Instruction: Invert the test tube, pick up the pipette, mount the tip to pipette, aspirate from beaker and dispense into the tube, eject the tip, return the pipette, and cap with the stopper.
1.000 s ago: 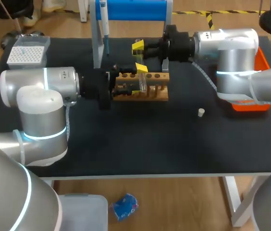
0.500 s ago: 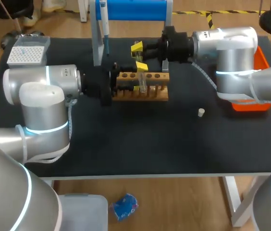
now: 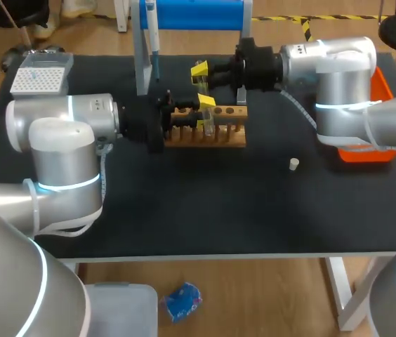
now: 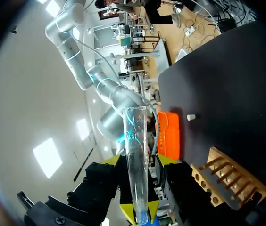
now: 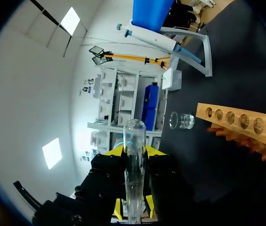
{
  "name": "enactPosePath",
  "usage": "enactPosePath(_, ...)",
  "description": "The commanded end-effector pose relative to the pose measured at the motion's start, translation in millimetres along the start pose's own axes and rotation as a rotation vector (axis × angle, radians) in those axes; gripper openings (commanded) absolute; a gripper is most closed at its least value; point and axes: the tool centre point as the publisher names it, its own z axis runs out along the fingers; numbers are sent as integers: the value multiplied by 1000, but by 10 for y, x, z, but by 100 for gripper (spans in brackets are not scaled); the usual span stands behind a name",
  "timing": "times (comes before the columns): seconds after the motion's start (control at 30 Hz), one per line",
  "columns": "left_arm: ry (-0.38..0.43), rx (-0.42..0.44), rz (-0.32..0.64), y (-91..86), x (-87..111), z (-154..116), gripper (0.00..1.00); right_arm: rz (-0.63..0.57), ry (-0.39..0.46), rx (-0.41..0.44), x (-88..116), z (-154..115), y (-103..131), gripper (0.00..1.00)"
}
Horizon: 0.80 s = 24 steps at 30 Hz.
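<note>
Test tube [image 4: 136, 155] not yet tight in left tool [image 4: 140, 210]

No lettering, number or sign can be read anywhere: the test tube [image 4: 136, 160], the wooden rack [image 3: 222, 139], the pipette [image 3: 153, 38] and the tip box [image 3: 38, 78] carry no legible marks.

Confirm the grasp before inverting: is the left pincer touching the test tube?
Not yet. Left wrist view: the left pincer is closing on the test tube between its yellow tips.

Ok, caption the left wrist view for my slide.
Left fingers close on a clear test tube, with the wooden rack and white stopper beyond.
</note>
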Motion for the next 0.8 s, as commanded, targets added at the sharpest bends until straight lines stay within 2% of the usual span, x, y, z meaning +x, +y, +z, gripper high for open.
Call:
enactPosePath(0.03,0,1,3,-5,10,12,38,1,-3,6,0,-4,10,0)
enactPosePath(0.07,0,1,4,-6,8,12,34,1,-3,6,1,-2,10,0)
enactPosePath(0.23,-1,-3,-1,-4,8,2,0,0,-4,9,1,4,9,0)
enactPosePath(0.37,-3,-2,-7,-8,9,-3,0,2,11,8,-5,8,6,0)
enactPosePath(0.4,-3,-2,-7,-10,8,-3,0,-4,26,-6,0,14,4,11)
enactPosePath(0.43,-3,-2,-6,-12,6,-3,0,0,42,-8,7,15,11,100)
enactPosePath(0.67,5,-45,-42,12,-108,-110,0,-58,-7,-39,5,-155,10,100)
enactPosePath(0.77,-11,-74,-116,50,-183,-180,0,-151,-38,-53,12,-254,18,100)
enactPosePath(0.8,-10,-81,-147,61,-207,-200,0,-221,-62,-62,13,-301,34,100)
